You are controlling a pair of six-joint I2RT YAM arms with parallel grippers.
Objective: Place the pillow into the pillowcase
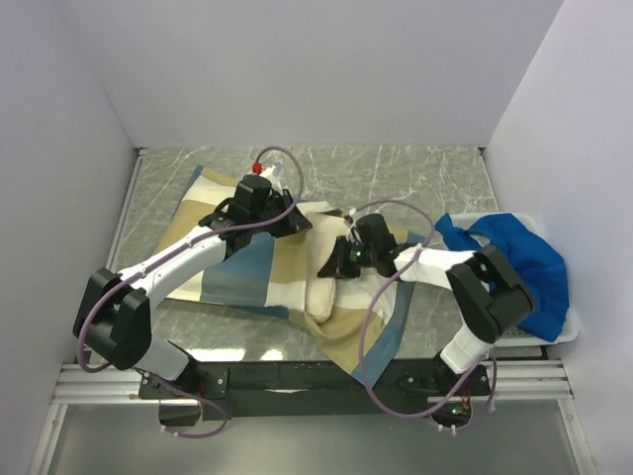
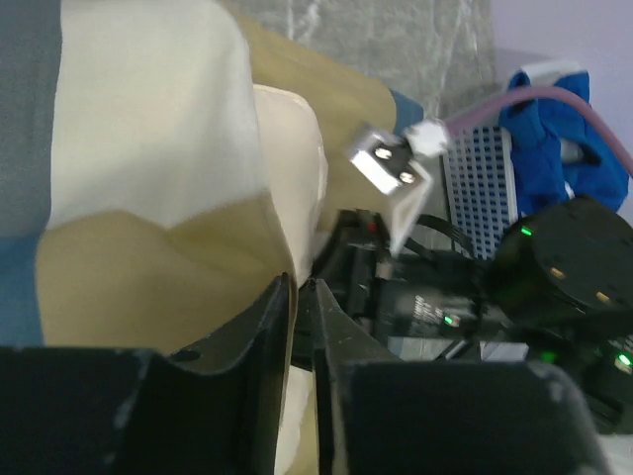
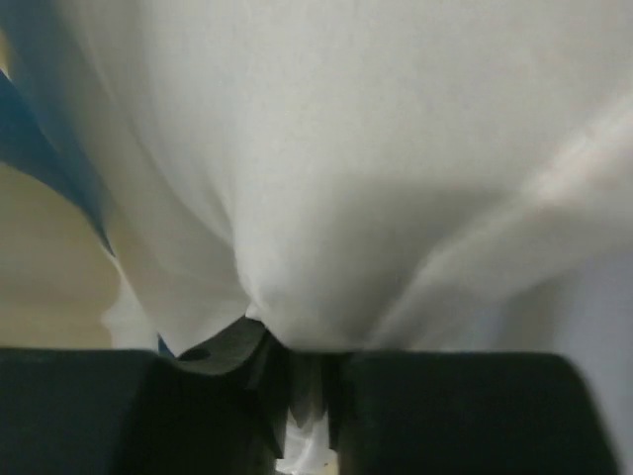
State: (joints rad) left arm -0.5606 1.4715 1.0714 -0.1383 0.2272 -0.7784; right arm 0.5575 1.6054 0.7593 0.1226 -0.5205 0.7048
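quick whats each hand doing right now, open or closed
left hand: closed, pinching the tan edge of the pillowcase
right hand: closed, pinching a gathered white fold of the pillowcase

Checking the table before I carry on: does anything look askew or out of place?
The pillowcase corner hangs over the near edge of the table, and a blue cloth spills over the white basket at right.

the limp patchwork pillowcase (image 1: 247, 267) in tan, slate-blue and white is matt cloth; the cream pillow (image 2: 294, 148) looks soft, matt fabric; the grey marbled desk (image 1: 396, 173) is smooth, faintly glossy.
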